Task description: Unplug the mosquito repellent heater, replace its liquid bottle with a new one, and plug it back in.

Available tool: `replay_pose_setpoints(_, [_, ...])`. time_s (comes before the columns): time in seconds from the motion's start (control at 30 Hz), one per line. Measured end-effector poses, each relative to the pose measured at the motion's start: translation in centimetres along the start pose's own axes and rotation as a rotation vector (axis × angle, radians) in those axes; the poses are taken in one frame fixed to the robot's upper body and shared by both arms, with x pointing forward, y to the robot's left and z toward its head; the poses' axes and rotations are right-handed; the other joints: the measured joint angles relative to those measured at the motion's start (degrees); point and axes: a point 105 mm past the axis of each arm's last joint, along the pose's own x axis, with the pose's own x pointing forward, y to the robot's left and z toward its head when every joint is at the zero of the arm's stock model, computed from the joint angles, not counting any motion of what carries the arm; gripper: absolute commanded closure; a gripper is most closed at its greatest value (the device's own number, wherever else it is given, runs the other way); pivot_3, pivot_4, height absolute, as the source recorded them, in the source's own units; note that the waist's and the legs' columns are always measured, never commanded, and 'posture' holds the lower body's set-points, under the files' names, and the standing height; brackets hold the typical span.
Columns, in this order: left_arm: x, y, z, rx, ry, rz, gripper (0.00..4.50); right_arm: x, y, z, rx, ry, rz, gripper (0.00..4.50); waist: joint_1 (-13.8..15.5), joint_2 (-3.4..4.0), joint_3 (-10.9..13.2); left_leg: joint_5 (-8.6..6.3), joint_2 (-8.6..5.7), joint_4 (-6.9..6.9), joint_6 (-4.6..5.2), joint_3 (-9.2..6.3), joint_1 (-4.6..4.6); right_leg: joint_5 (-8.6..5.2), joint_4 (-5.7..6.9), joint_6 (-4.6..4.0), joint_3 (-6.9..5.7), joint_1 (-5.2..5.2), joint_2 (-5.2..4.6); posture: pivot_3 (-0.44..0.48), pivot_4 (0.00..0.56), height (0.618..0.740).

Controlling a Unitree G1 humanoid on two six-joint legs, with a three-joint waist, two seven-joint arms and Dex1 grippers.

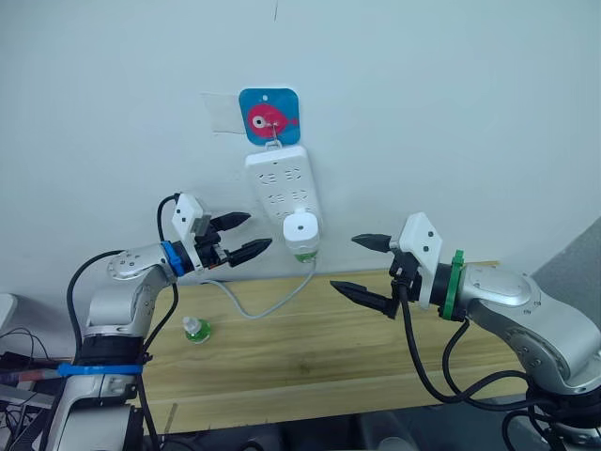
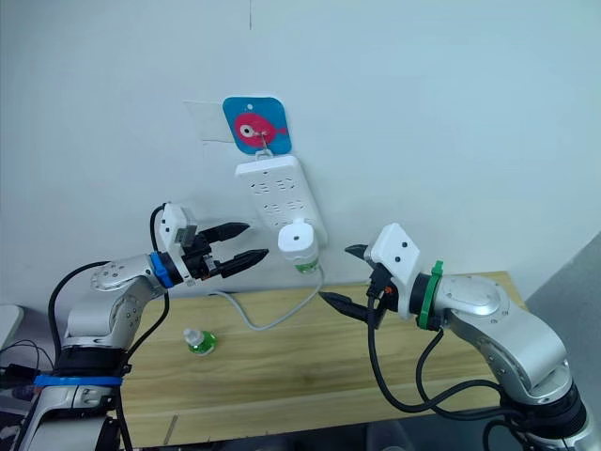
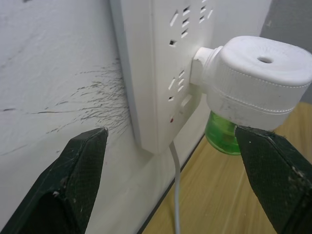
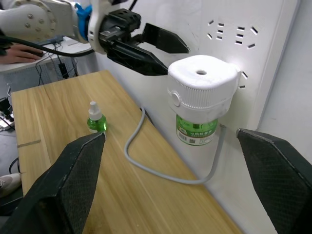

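Head view: mosquito repellent heater (image 1: 300, 228) plugged low in wall power strip (image 1: 281, 178), between both wide-open grippers, likely staged for unplugging | left wrist: left gripper (image 3: 178, 146) fingers apart, heater white, domed, centre hole, beyond one fingertip | right wrist: right gripper (image 4: 183, 141) wide, straddling heater; green bottle (image 4: 196, 129) screwed beneath; spare bottle (image 4: 96, 118) on table (image 4: 58, 117).

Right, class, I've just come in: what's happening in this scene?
A two-armed robot faces a power strip hung on the wall. The mosquito repellent heater is plugged in, its green bottle screwed on. The left gripper and right gripper hover open either side, holding nothing. A spare bottle stands on the wooden table.
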Motion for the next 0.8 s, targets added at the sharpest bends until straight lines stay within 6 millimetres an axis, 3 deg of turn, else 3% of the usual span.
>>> replay_pose_setpoints(0.43, [1.6,1.0,0.3,0.032,-0.033,-0.054,0.12,0.0,0.1,0.0,-0.027,0.003,0.009,0.0,-0.32,-0.02,0.01,0.01,-0.08,0.42,-0.01,-0.3,-0.37,0.0,0.02,0.01,-0.3,-0.03,-0.07,-0.347,0.105,0.74])
replay_pose_setpoints(0.8, [2.5,0.0,0.4,0.014,-0.048,-0.129,0.12,0.0,0.1,-0.2,-0.03,0.006,0.0,0.0,-2.07,-0.01,0.0,0.06,-0.13,0.44,-0.11,-0.44,-0.54,0.0,0.02,0.02,-0.37,-0.14,-0.08,-0.351,0.107,0.74])
